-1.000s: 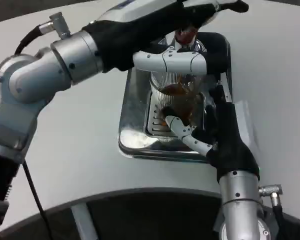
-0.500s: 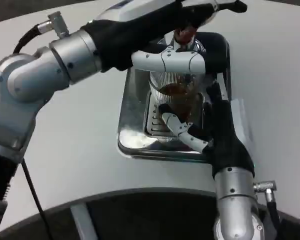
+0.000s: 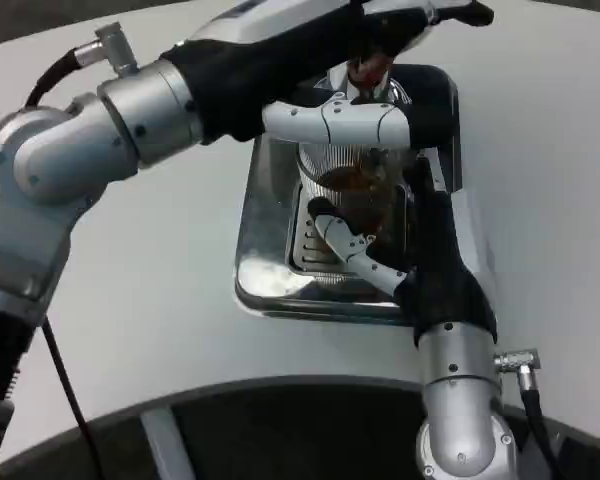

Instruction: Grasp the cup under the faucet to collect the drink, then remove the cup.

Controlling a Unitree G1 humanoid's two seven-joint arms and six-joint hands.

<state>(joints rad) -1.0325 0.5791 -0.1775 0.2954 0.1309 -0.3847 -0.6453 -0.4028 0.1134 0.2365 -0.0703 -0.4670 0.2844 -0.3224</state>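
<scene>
Head view: your cup (image 3: 348, 190), ribbed clear glass w/ brown drink inside, stands on the grate of the shiny metal drip tray (image 3: 270, 255), just above frame centre. Red-tipped faucet (image 3: 368, 68) sits right over it at 12 o'clock.

Your right hand (image 3: 395, 245) comes up from 5 o'clock; a white finger curls round the cup's lower front and the black palm sits against its right side, so it looks open around the cup, not yet closed on it, though the far-side fingers are hidden.

Your left hand (image 3: 350, 60) reaches across from 9 o'clock over the dispenser top; one white finger lies level across the cup's rim zone. Can't tell whether it presses or pinches anything up there, the forearm blocks it.

That left forearm crosses above the tray's back half and hides the faucet base. White surface (image 3: 160, 300) all round the tray.
</scene>
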